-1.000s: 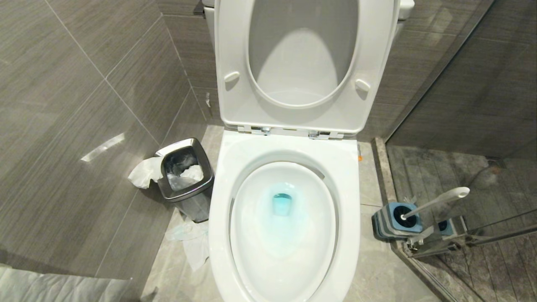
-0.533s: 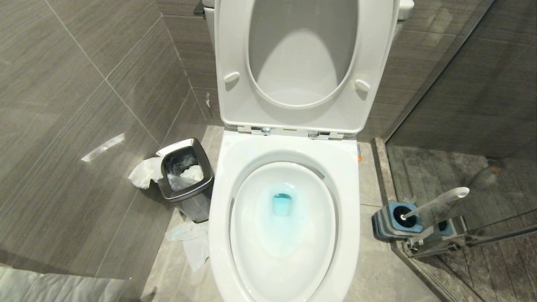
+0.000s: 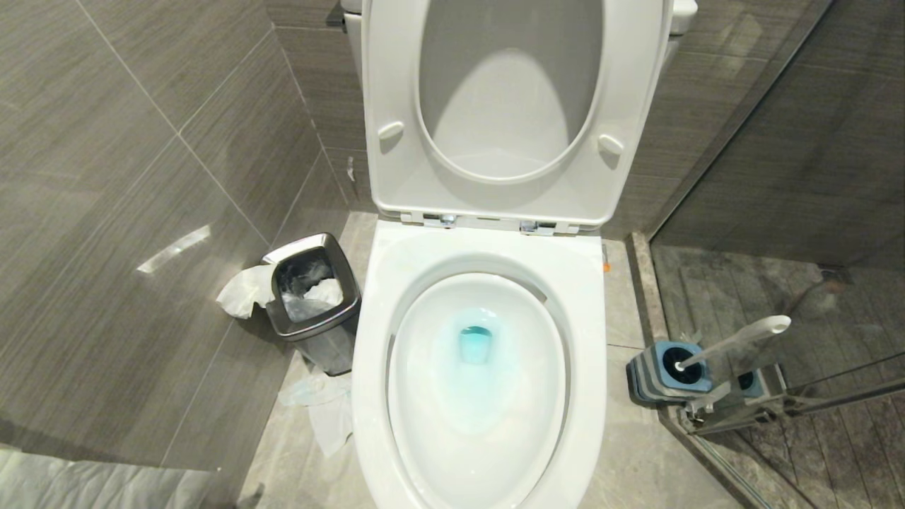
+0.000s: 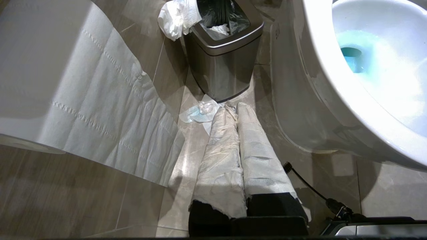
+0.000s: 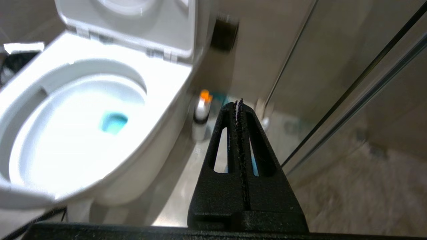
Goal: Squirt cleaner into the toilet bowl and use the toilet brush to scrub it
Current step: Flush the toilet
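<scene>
The white toilet bowl [image 3: 488, 244] stands open with seat and lid raised, and pale blue water lies in its basin. The toilet brush [image 3: 735, 338] sits in its blue-topped holder [image 3: 657, 378] on the floor to the right, its white handle leaning right. Neither gripper shows in the head view. My right gripper [image 5: 238, 101] is shut and empty, hanging beside the bowl [image 5: 160, 80] and pointing toward a white cleaner bottle [image 5: 201, 115] with an orange cap. My left gripper [image 4: 233, 106], its fingers wrapped in white paper, is shut and empty, low beside the bowl [image 4: 320, 66].
A square steel waste bin [image 3: 311, 297] with paper spilling over stands left of the toilet, with crumpled tissue [image 3: 322, 410] on the floor before it. A toilet paper roll [image 4: 66, 83] hangs close to my left arm. A glass shower partition [image 3: 778, 212] bounds the right side.
</scene>
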Controlling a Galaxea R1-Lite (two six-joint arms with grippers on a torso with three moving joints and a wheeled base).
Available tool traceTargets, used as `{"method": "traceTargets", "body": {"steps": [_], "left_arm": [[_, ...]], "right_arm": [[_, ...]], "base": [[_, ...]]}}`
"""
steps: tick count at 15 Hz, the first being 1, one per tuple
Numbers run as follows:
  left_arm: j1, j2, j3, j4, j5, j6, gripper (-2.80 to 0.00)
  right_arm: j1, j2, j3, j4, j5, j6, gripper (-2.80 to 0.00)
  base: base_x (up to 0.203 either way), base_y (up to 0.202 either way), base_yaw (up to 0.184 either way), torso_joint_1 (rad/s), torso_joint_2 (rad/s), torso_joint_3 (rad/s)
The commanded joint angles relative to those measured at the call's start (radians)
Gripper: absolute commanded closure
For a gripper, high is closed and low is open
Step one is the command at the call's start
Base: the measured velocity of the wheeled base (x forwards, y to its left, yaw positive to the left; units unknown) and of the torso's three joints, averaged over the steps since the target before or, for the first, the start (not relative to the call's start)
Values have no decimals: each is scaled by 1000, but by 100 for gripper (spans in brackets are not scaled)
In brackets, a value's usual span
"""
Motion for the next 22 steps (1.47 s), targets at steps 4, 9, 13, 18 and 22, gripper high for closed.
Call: {"method": "traceTargets", "body": {"steps": [4,9,13,18,22], "left_arm": [[0,1,0,0,0,1,0],[0,1,0,0,0,1,0],[0,1,1,0,0,-1,0],[0,1,2,0,0,-1,0],[0,1,0,0,0,-1,0]], "right_arm": [[0,-1,381,-253,1,14,0],[0,-1,470,-266,-21,7,0],[0,0,483,-204,-70,7,0],[-1,0,480,-191,-76,89,0],[0,0,483,-196,-74,76,0]], "base": [[0,0,0,0,0,0],[0,0,0,0,0,0],[0,0,0,0,0,0],[0,0,0,0,0,0],[0,0,0,0,0,0]]}}
